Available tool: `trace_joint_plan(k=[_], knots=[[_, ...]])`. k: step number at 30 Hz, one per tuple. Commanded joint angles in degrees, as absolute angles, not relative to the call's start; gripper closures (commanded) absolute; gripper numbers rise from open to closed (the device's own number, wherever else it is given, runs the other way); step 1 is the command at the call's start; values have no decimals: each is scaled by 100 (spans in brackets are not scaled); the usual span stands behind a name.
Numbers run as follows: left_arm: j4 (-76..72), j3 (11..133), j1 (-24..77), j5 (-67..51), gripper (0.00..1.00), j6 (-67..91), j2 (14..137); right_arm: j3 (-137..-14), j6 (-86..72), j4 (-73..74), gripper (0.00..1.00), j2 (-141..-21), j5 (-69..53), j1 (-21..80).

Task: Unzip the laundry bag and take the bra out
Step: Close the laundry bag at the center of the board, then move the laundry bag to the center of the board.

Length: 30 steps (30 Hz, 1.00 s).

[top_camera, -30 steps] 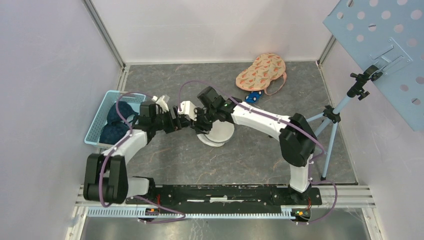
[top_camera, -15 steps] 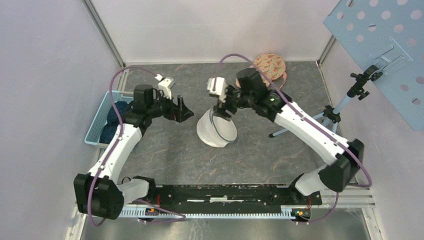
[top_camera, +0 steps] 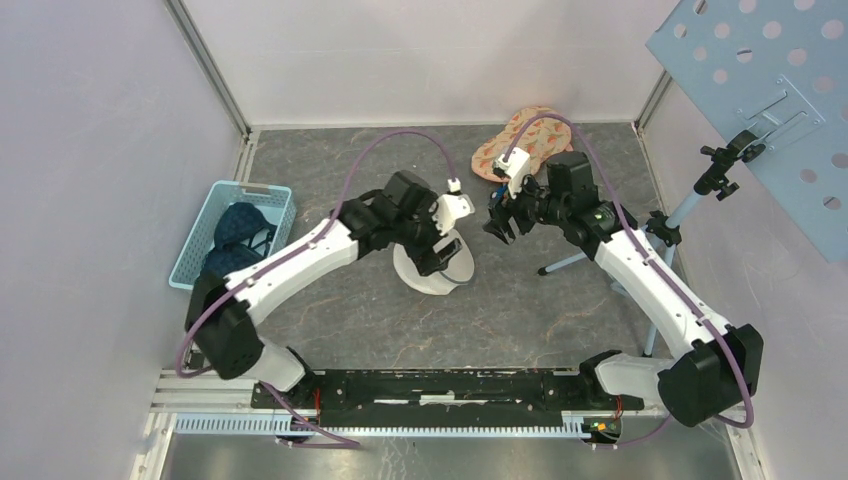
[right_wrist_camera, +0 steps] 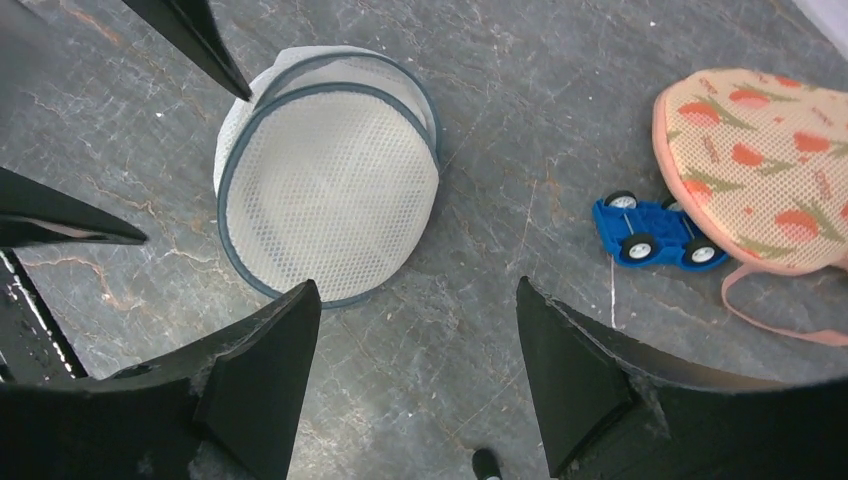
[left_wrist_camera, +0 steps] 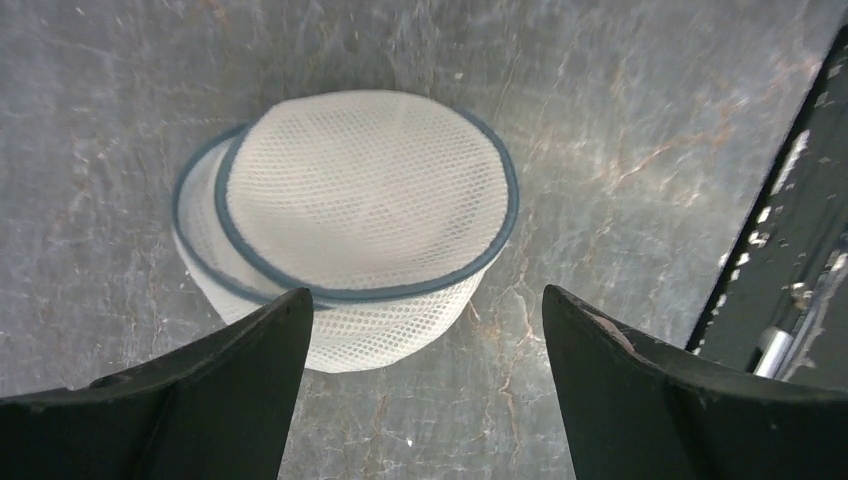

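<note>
Grey marbled table (top_camera: 330, 320) fills the booth between white walls, with the arm bases along its near edge. Past them, about the middle of the table, sits the round white mesh laundry bag (left_wrist_camera: 360, 200), its two blue-trimmed hoops lying slightly offset. The left gripper (left_wrist_camera: 425, 298) hangs directly over the bag, jaws spread wide with nothing between them. The right gripper (right_wrist_camera: 415, 288) hovers to the bag's right and a little farther back, likewise spread and empty.

No zip pull shows in any view (and the mesh gives away nothing of what is inside), so I cannot tell whether the bag is unzipped or whether a bra is in it. By the left edge a blue basket (top_camera: 200, 232) holds dark blue garments (top_camera: 240, 225), possibly bras. At the far edge lie a peach patterned pouch (right_wrist_camera: 770, 150) and, just beside it, a blue toy car (right_wrist_camera: 648, 232).

Since neither gripper grips anything, any unzipping left to do would have to start with finding the zip.
</note>
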State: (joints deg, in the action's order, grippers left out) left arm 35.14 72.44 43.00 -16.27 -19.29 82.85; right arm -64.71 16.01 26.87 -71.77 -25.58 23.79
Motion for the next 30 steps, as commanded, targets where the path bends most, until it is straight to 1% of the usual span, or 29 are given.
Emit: trace_joint_plan(k=[1, 6, 9, 15, 19, 26, 30], knots=[[3574, 7625, 4609, -837, 8, -2299, 8868, -6209, 1216, 2181, 22, -6905, -2859, 2260], [3829, 7806, 4748, -41, 8, -2311, 9476, -6162, 1244, 2245, 22, -6988, -3048, 2228], [3901, 7396, 4652, 315, 8, -2343, 9380, -6065, 1387, 2379, 22, -6983, -3033, 2219], [3738, 6559, 3892, -321, 11, -2069, 9344, -5731, 1285, 2165, 21, -7028, -3285, 2219], [3473, 6394, 3615, -253, 11, -2205, 9662, -5936, 1263, 2231, 20, -7253, -3419, 2223], [3147, 6643, 2790, -345, 11, -2136, 10249, -5830, 1413, 2320, 19, -7221, -3357, 2219], [3085, 7129, 2383, -334, 11, -2137, 10635, -5759, 1435, 2281, 18, -7229, -3322, 2223]])
